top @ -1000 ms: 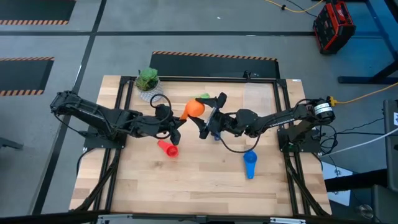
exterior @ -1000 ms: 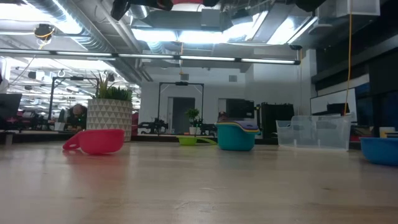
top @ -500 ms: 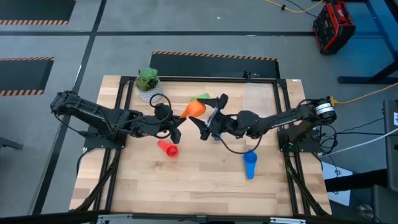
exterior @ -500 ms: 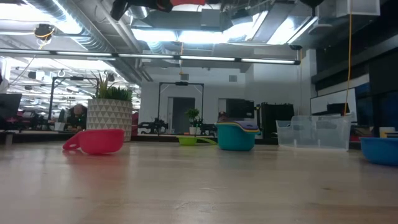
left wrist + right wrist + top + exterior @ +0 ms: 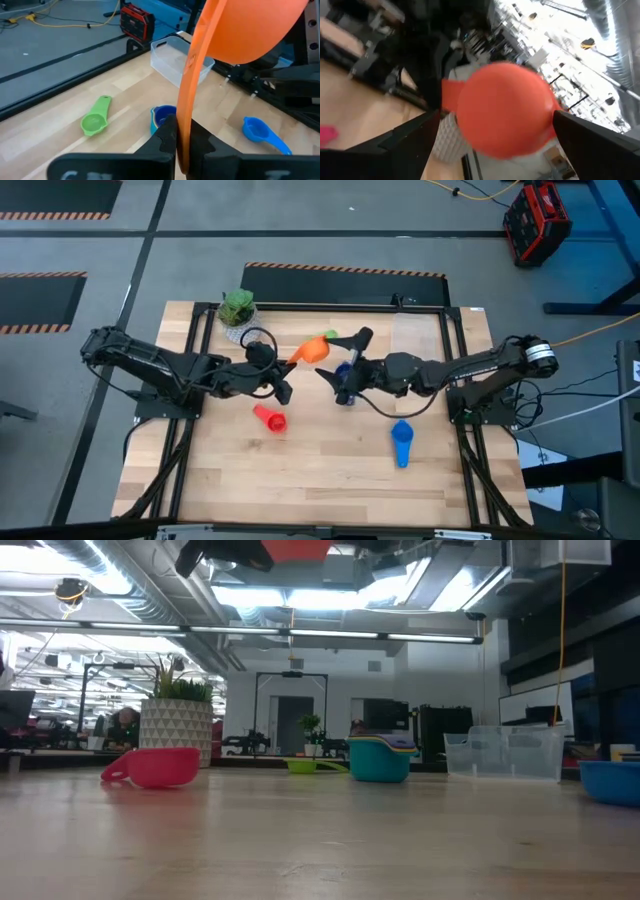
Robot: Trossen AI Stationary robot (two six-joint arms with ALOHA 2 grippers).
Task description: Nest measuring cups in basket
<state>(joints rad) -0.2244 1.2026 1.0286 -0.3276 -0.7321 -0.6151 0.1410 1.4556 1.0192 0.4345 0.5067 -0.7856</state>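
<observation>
Above the middle of the wooden tabletop (image 5: 300, 470), the left gripper (image 5: 283, 377) holds a bright orange plastic measuring cup (image 5: 314, 351) aloft, its fingers (image 5: 167, 135) clenched on the cup's short flat handle, bowl end pointing away towards the other arm. The right gripper (image 5: 338, 366) faces it from the opposite side with fingers (image 5: 415, 135) spread wide and empty, the orange bowl sitting between them but apparently already let go; the blur in the right wrist view makes contact hard to rule out. The pose reads as a mid-air handover, the cup gripped by its handle by the receiving fingers and the bowl just released by the others.

Below and just beyond the right fingers stands a stack of nested cups (image 5: 379, 758), teal outermost with other colours inside. A small lime-green measuring scoop (image 5: 96, 119) lies flat on the wood beyond the orange cup, a red cup (image 5: 268, 418) sits upright close beneath the left fingers, and a blue scoop (image 5: 401, 443) lies well apart from both arms, nearer the table's front.

The clear, near-colourless plastic basket (image 5: 179, 62) sits behind the right arm, and it looks empty, so the nesting in it seems not yet begun. A spiky green plant in a white patterned pot (image 5: 176, 718) stands at the far corner behind the left fingers.
</observation>
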